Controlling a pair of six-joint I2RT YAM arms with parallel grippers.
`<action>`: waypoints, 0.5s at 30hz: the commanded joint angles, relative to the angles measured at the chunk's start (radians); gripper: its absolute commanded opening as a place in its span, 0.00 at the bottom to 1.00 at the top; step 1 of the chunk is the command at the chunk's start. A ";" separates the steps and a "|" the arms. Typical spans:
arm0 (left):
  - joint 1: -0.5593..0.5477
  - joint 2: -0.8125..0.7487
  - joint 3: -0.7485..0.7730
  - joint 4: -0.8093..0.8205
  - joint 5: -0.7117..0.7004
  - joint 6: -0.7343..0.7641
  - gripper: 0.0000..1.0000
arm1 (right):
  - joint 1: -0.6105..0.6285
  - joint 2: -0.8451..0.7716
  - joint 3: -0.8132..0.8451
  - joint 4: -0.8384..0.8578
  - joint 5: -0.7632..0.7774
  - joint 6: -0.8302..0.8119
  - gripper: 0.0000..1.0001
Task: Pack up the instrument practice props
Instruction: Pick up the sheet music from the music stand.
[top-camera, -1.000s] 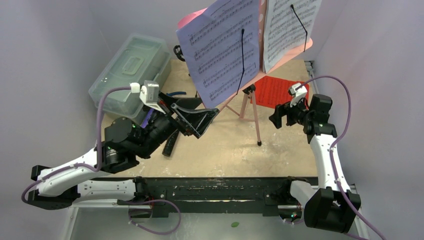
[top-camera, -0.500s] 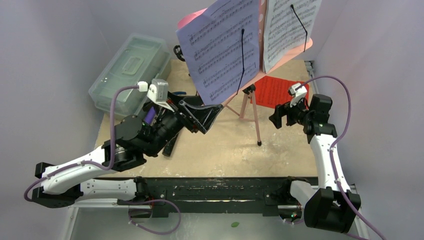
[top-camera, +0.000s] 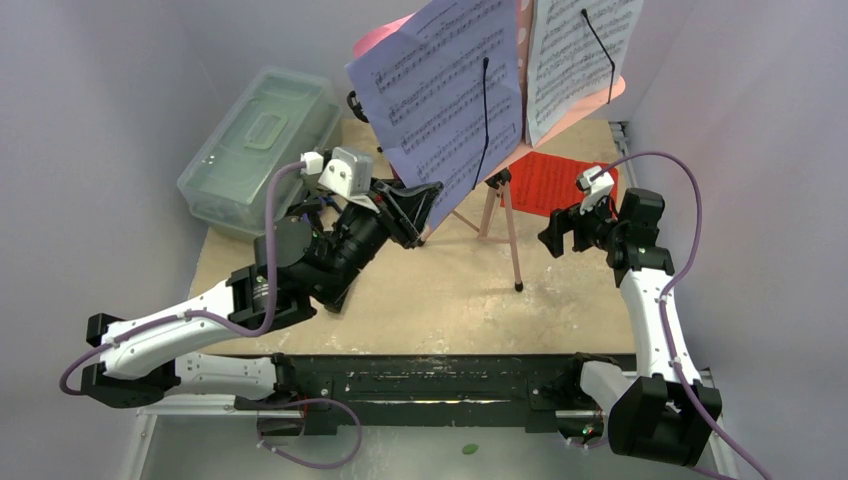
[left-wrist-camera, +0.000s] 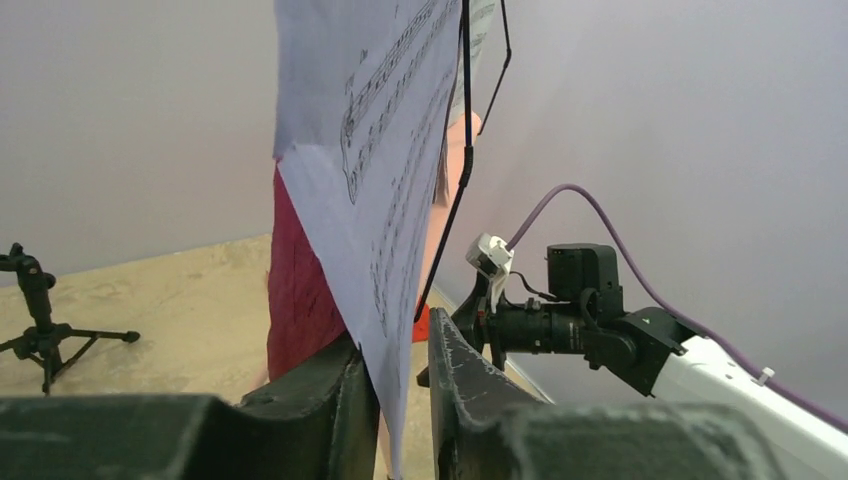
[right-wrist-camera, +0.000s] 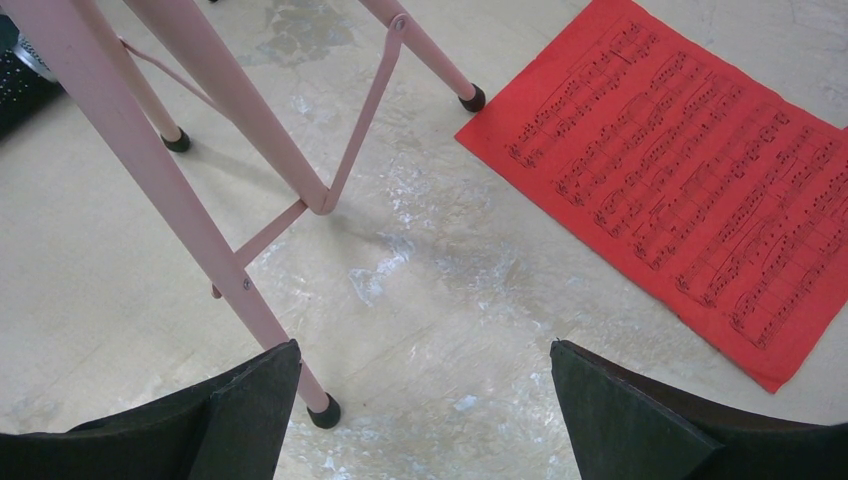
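A lilac sheet-music page (top-camera: 440, 95) and a white page (top-camera: 580, 60) stand on the pink music rack (top-camera: 505, 225), each held under a black wire arm. My left gripper (top-camera: 425, 205) is raised to the lilac page's lower corner. In the left wrist view that lilac page (left-wrist-camera: 370, 150) hangs between the narrowed fingers of the left gripper (left-wrist-camera: 395, 345), against the left one, with a slit still showing at the right one. A red page (top-camera: 550, 183) lies flat on the table. My right gripper (top-camera: 555, 232) hovers open by it, over bare table beside a rack leg (right-wrist-camera: 250, 290) and the red page (right-wrist-camera: 690, 170).
A clear greenish plastic case (top-camera: 260, 135) sits at the back left. A small black mic tripod (left-wrist-camera: 40, 320) stands behind the rack. A black object (top-camera: 338, 292) lies under my left arm. Walls close in on both sides.
My left arm has reached right to the lilac page's lower corner, and its jaws have narrowed around it. The page's corner has shifted slightly right. The right arm has not moved.
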 joint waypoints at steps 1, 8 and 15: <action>0.002 0.023 0.065 0.025 -0.042 0.106 0.16 | -0.001 -0.026 0.015 -0.008 -0.027 -0.019 0.99; 0.002 0.037 0.110 0.037 -0.038 0.199 0.00 | -0.001 -0.028 0.015 -0.012 -0.033 -0.028 0.99; 0.002 0.000 0.134 0.088 0.006 0.270 0.00 | -0.001 -0.029 0.014 -0.013 -0.040 -0.030 0.99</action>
